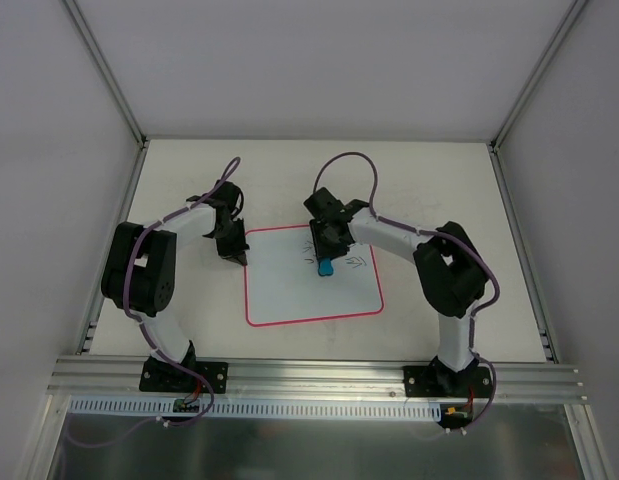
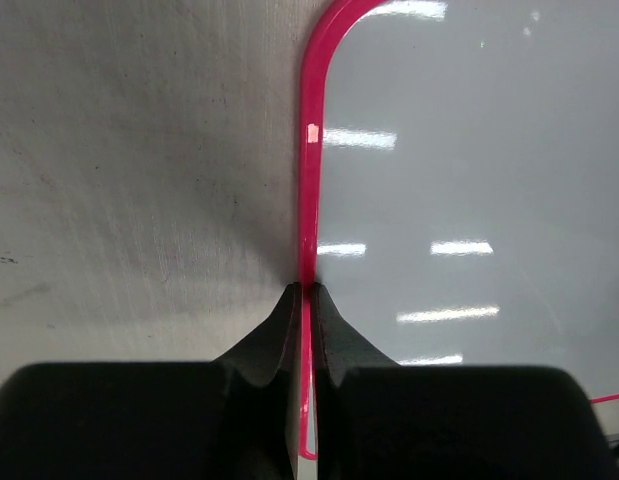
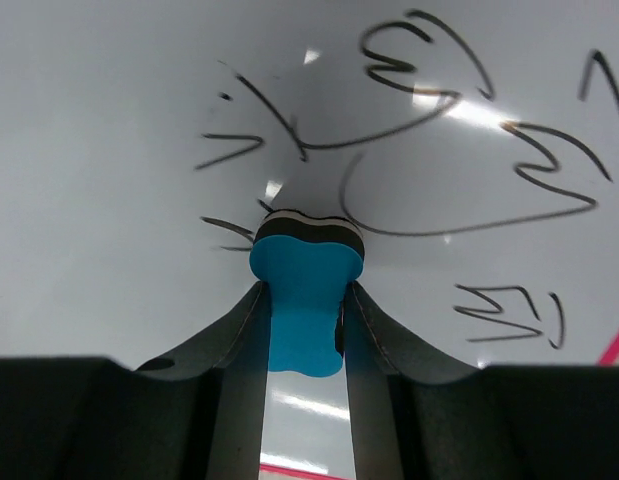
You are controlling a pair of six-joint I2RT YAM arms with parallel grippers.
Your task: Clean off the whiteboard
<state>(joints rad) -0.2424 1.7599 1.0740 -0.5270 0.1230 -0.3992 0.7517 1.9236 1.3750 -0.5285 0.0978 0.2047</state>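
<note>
Right pincer (image 3: 305, 292) squeezes a blue eraser (image 3: 306, 262), its lower part visible between the fingers. Dark scribbles (image 3: 439, 140) lie just past its tip on the whiteboard (image 3: 109, 120); some are cut off. Left pincer (image 2: 306, 292) pinches the board's pink edge, worktop (image 2: 139, 150) on its left. Only the top view shows most of the board, flat between both pincers.

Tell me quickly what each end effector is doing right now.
Left end effector: closed on the edge of the flat white pink-bordered whiteboard.
Right end effector: closed on the small blue eraser block.
</note>
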